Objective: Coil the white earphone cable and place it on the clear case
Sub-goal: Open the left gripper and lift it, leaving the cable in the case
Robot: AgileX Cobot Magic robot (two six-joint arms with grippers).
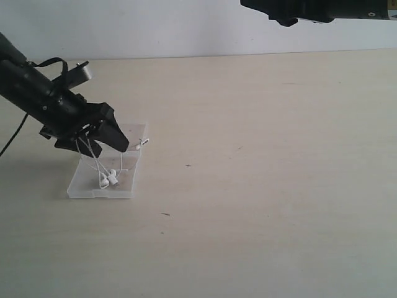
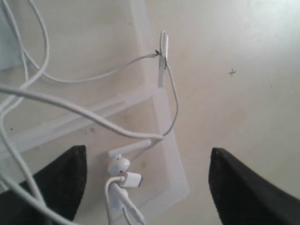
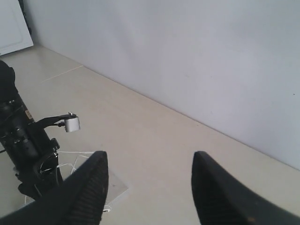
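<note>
The clear case (image 1: 87, 185) lies flat on the table at the left. The white earphone cable (image 1: 99, 162) sits over it in loose loops. Its two earbuds (image 1: 110, 180) rest on the near half, and its inline remote (image 1: 144, 143) pokes past the case's right edge. My left gripper (image 1: 107, 138) hovers just above the case, open, with cable strands rising to its underside. In the left wrist view the left gripper (image 2: 145, 187) is spread wide around an earbud (image 2: 118, 164) and the plug (image 2: 135, 179). My right gripper (image 3: 147, 187) is open and empty, high above the table.
The right arm (image 1: 322, 9) shows only at the top edge of the exterior view. The pale table (image 1: 260, 174) stretches to the right of the case, and a white wall (image 3: 187, 56) stands behind it. The left arm (image 3: 23, 140) appears in the right wrist view.
</note>
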